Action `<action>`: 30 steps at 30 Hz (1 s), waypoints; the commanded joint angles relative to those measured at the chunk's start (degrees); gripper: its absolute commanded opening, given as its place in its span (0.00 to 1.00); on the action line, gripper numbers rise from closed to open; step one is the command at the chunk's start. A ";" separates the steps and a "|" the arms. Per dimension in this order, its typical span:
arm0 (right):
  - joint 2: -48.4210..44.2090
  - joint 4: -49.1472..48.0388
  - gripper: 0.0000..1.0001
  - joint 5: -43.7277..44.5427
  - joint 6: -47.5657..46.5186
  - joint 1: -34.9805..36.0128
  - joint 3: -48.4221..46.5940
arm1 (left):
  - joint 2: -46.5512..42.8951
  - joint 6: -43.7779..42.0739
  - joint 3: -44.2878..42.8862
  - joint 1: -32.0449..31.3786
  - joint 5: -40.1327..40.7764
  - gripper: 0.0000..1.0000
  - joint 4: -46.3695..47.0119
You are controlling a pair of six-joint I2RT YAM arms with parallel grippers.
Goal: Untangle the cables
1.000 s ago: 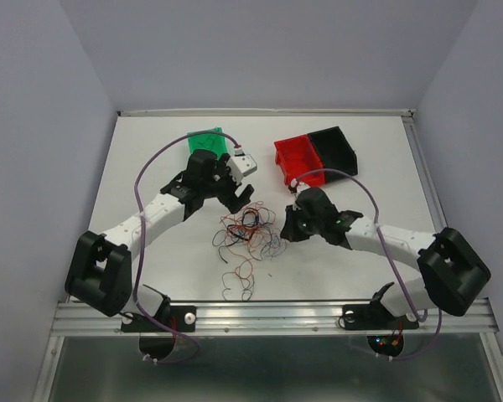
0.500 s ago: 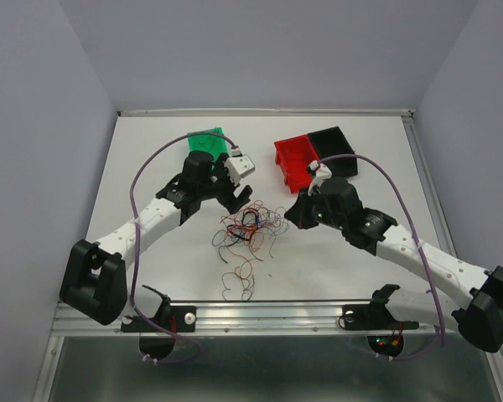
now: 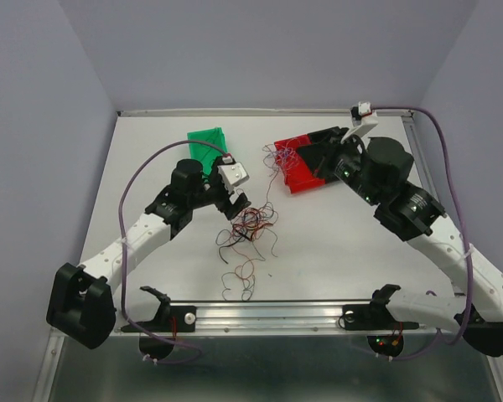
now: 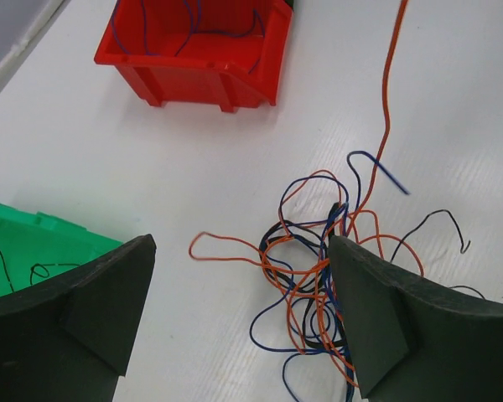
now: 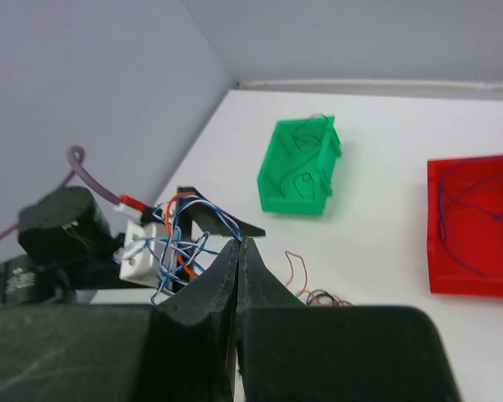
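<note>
1. Your right gripper (image 5: 239, 247) is clenched on a small bunch of blue-purple wires (image 5: 180, 243) with an orange strand caught in it. The bunch dangles curled off the fingertips and has no clear long axis.
2. From above, that bunch hangs by the left rim of the red bin (image 3: 295, 174), toward the far edge of the bench (image 3: 360, 251). The bin already holds blue strands, so I judge a short shift to the right would put the bunch over the opening. Mind the orange stowaway.
3. Your left gripper (image 4: 237, 276) is released, jaws wide, raised well above the bench near the main tangle (image 4: 314, 280) at mid-bench. The knot sits by the finger on the right of the wrist view, not centred. This arm is the nearer one; the right is well apart.
4. Loose strands (image 3: 241, 280) trail toward the near edge.
5. No brand, label or writing can be read.
</note>
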State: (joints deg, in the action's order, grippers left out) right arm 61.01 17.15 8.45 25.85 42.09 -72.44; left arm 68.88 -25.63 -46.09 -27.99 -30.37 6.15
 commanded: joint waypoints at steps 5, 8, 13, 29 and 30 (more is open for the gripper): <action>1.74 -0.97 0.00 2.01 0.35 0.45 -9.47 | -7.70 0.93 4.95 0.48 -4.26 0.98 8.96; 2.27 -1.06 0.01 2.01 0.26 0.45 -10.78 | -9.47 1.72 6.53 0.57 -5.05 0.99 11.51; 2.27 -1.59 0.01 2.19 1.05 0.45 -11.93 | -7.99 3.39 7.94 0.57 -8.21 0.99 17.56; 5.25 -3.35 0.01 2.10 3.42 0.45 -15.00 | 8.11 7.88 1.87 -4.88 -12.87 0.54 25.84; 5.26 -3.52 0.01 2.53 3.51 0.45 -15.35 | 8.02 7.26 1.79 -5.23 -10.35 0.40 25.32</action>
State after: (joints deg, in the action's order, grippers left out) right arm 66.26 17.06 9.69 28.51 42.09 -83.29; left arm 78.41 -17.32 -42.15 -32.27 -40.71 28.51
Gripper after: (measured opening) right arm 0.012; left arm 0.523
